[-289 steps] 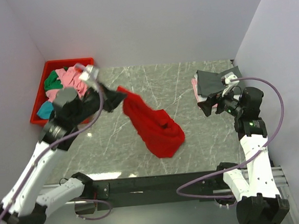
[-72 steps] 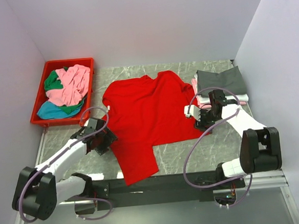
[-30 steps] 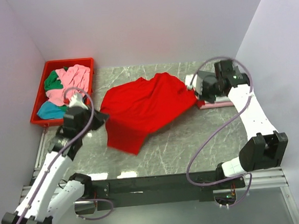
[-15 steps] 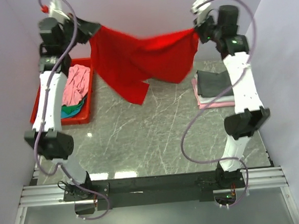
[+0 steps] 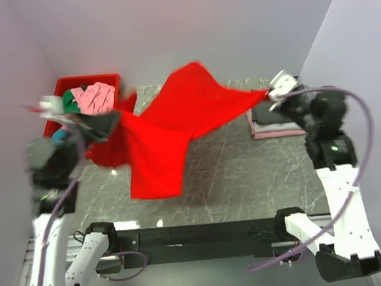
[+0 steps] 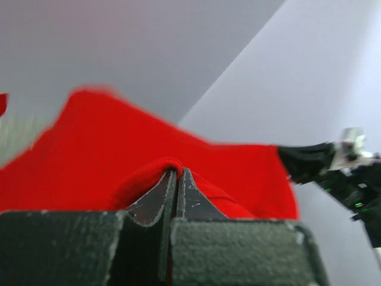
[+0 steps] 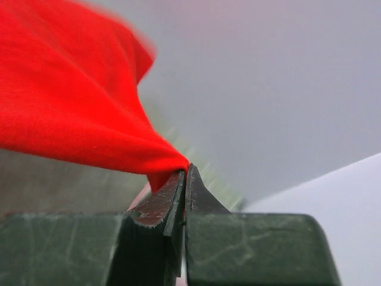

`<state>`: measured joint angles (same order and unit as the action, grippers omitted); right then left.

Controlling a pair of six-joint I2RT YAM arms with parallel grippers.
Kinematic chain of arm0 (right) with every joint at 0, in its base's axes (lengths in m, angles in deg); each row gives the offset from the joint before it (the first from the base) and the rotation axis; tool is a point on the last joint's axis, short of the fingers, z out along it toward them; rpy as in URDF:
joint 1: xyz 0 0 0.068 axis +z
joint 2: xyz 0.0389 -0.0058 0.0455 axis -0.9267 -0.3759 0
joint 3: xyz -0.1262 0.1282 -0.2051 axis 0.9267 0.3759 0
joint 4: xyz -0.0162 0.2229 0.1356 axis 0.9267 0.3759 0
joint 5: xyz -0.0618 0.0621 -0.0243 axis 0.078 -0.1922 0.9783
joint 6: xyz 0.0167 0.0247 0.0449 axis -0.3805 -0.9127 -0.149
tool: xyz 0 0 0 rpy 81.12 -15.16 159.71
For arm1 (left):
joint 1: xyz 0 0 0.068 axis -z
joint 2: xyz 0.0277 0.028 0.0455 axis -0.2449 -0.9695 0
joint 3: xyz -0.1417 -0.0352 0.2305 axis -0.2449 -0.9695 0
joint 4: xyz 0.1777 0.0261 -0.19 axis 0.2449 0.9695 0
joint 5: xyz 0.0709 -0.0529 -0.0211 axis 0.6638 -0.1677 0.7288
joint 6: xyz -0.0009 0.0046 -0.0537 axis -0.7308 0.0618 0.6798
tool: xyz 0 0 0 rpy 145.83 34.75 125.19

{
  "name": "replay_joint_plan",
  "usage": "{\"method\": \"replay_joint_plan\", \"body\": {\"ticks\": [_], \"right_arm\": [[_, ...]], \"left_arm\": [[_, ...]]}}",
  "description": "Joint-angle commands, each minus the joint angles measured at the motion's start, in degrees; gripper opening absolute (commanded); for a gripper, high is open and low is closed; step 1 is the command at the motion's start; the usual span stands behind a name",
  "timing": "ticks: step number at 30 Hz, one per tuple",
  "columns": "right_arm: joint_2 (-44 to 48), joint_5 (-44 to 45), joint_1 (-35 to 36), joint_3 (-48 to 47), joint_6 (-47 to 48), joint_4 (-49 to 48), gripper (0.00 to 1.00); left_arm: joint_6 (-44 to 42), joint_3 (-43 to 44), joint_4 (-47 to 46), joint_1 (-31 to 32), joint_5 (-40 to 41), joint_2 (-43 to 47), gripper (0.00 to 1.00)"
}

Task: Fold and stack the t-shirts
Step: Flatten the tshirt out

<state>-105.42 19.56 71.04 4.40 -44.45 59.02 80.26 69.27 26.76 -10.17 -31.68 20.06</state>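
Observation:
A large bright red t-shirt [image 5: 176,121] hangs spread in the air above the marble table, stretched between both arms. My left gripper [image 5: 110,122] is shut on its left edge, near the red bin. My right gripper [image 5: 266,97] is shut on its right corner, above the folded pile. In the left wrist view the red cloth [image 6: 119,155] wraps over the closed fingertips [image 6: 177,174]. The right wrist view shows a red corner [image 7: 161,164] pinched at the fingertips [image 7: 184,173]. A dark grey tee lies folded on a pink one [image 5: 277,118] at the right. Pink, green and teal tees [image 5: 89,98] fill the bin.
A red plastic bin [image 5: 65,83] stands at the back left of the table [image 5: 245,172]. White walls close in the back and both sides. A black rail with the arm bases runs along the near edge [image 5: 203,234].
Both arms have swung down and forward from high at the back wall, carrying the red t-shirt with them. It now billows lower over the table, motion-blurred at the left.

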Motion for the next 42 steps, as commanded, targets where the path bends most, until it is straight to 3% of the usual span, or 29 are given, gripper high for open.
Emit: {"method": "replay_joint_plan", "body": {"ticks": [1,2,6,8,12,16,25,31,32,33,36,38,42], "right_arm": [[-1.89,0.7,-0.13,13.34,8.92,9.38,0.0],[-0.66,-0.61,-0.21,16.18,12.33,10.52,0.0],[4.77,-2.38,-0.13,28.58,24.56,22.27,0.0],[7.07,-1.42,-0.13,34.29,31.31,26.25,0.0],[11.48,5.85,-0.21,43.0,34.34,26.63,0.0],[11.21,8.95,-0.39,47.49,34.96,26.35,0.0],[10.08,9.22,-1.18,44.25,33.63,27.32,0.0],[8.93,11.15,-4.33,43.98,36.44,29.08,0.0],[8.84,10.54,-5.48,43.72,36.71,29.43,0.0],[8.58,10.19,-6.1,42.59,36.97,30.3,0.04],[7.09,8.88,-7.07,38.99,37.59,32.76,0.3],[6.29,7.82,-7.42,37.05,38.9,34.43,0.4],[5.33,5.8,-7.51,31.87,41.54,35.84,0.45]], "left_arm": [[-0.38,-17.8,15.69,-0.14,-2.93,-2.33,0.0],[-0.11,-21.44,15.96,-0.14,-7.37,-1.79,0.0],[0.86,-38.13,21.9,0.03,-12.24,4.35,0.0],[0.85,-40.88,25.61,3.61,-11.19,7.52,0.0],[2.79,-45.81,29.92,7.24,-11.37,14.11,0.0],[0.68,-46.26,35.37,7.68,-14.69,15.79,0.0],[-2.13,-39.76,46.0,8.21,-23.06,18.16,0.01],[-6.61,-33.7,64.37,8.21,-24.46,20.88,0.01],[-6.96,-33.17,65.86,8.21,-24.55,21.32,0.05],[-7.66,-31.77,67.53,8.21,-24.21,21.85,0.24],[-9.94,-27.91,70.97,8.21,-22.72,21.07,0.56],[-11.79,-24.48,71.07,8.21,-22.53,20.02,0.67],[-13.73,-17.37,70.37,8.21,-17.54,15.45,0.67]]}}
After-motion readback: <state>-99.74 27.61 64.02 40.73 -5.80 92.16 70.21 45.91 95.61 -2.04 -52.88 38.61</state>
